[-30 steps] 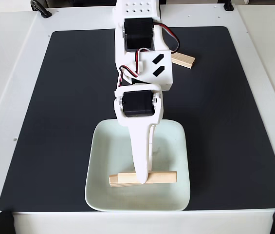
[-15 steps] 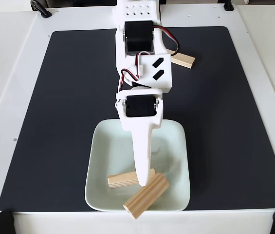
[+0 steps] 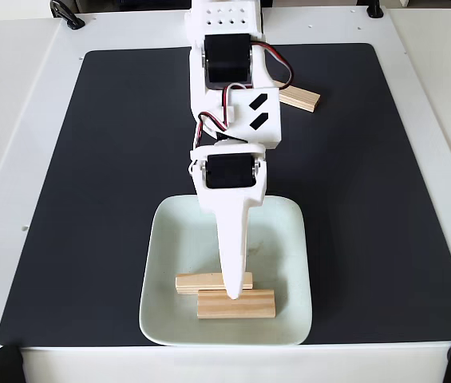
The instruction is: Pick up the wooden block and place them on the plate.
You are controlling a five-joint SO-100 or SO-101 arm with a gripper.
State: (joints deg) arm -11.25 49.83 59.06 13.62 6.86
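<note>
Two blocks [image 3: 236, 303] [image 3: 199, 282] lie at the plate's [image 3: 165, 239] 6 o'clock edge under the gripper [image 3: 232, 292], whose opening I cannot tell and which seems to hold nothing; lifting carelessly could knock them off, leaving a third block [image 3: 301, 99] at the mat's 12 o'clock.

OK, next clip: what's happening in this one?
A white robot arm reaches over the pale square plate, its pincer pointing down at two wooden blocks lying side by side on the plate's near half. Whether the pincer grips either block can't be told from this angle. A third wooden block lies on the black mat beside the arm's base, so that one is not yet on the plate.
</note>
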